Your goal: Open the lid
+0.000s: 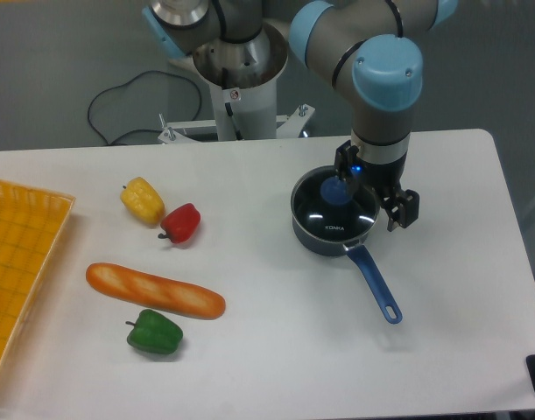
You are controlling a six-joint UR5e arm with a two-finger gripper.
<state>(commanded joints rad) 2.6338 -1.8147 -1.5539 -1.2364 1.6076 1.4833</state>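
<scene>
- one arm point(385, 79) reaches down from the base at the back of the table point(276, 350), its wrist pointing straight down over the saucepan point(333, 232).
- the pincer point(348, 186) sits low over the blue knob point(336, 190); its fingers are spread wide, not pinching the knob. a small blue light glows on the wrist.
- the lid point(334, 213) lies flat on the saucepan, closed, its white "konka" lettering facing the camera and its metal rim matching the pan's edge.
- the saucepan stands on the right half of the table, its long blue handle point(375, 282) pointing toward the front right.
- four food items lie well apart from the pan on the left half: a yellow pepper point(142, 200) touching or just beside a red pepper point(181, 223), a baguette point(153, 290) lying slantwise in front of them, and a green pepper point(154, 332) just beside the loaf's front edge.
- nothing lies between these and the saucepan.
- an orange basket point(22, 271) sits at the table's left edge, partly cut off; its contents cannot be made out.
- a black cable point(118, 96) loops on the floor behind the table.
</scene>
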